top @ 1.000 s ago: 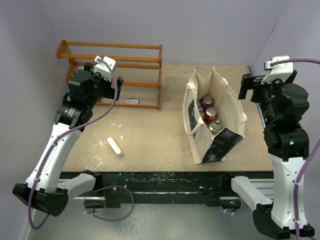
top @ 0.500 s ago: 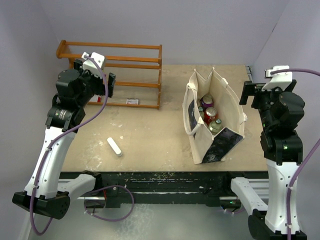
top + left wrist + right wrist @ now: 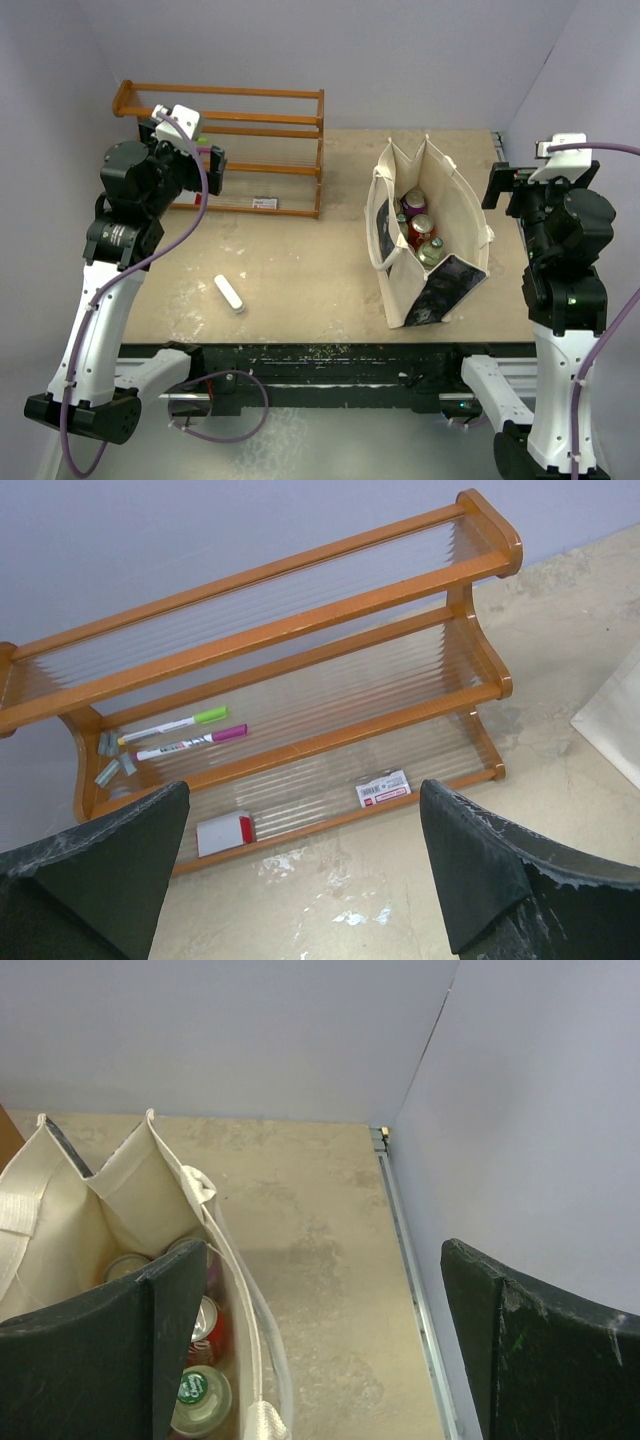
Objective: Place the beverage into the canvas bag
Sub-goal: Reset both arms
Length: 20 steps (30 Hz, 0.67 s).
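One canvas bag [image 3: 456, 212] holds three visible cans [image 3: 421, 229]; left hand [image 3: 304, 808], right hand [image 3: 322, 1260] spread, empty.

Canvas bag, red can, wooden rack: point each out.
canvas bag [image 3: 462, 215], top view, inside of its right wall.
red can [image 3: 421, 229], top view, its lid.
wooden rack [image 3: 220, 91], top view, its top rail.

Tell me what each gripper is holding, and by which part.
Nothing is held: the left gripper and the right gripper both stand open and empty, neither touching the cream canvas tote bag.
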Tool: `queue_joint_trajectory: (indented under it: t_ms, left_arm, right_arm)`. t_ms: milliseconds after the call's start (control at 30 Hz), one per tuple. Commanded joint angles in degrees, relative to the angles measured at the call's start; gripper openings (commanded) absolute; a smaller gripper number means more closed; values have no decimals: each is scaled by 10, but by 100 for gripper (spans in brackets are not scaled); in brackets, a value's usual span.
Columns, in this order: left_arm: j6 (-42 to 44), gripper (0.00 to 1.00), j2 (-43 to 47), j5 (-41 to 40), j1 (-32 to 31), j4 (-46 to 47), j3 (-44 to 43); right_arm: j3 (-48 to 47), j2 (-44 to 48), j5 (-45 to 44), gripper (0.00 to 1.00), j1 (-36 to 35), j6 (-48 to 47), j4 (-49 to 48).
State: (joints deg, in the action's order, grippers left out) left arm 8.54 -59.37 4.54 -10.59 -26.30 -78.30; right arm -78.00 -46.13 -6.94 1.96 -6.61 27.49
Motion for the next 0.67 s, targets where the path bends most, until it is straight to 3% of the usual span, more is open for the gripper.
queue_joint_trajectory:
  t_ms: [0, 633]
  left_arm:
    - [-7, 99, 14, 1, 7, 9, -8]
    - [-8, 99, 22, -4, 13, 8, 5]
  right_arm:
    - [-1, 3, -12, 100, 3, 0, -29]
    - [-1, 2, -20, 100, 7, 0, -21]
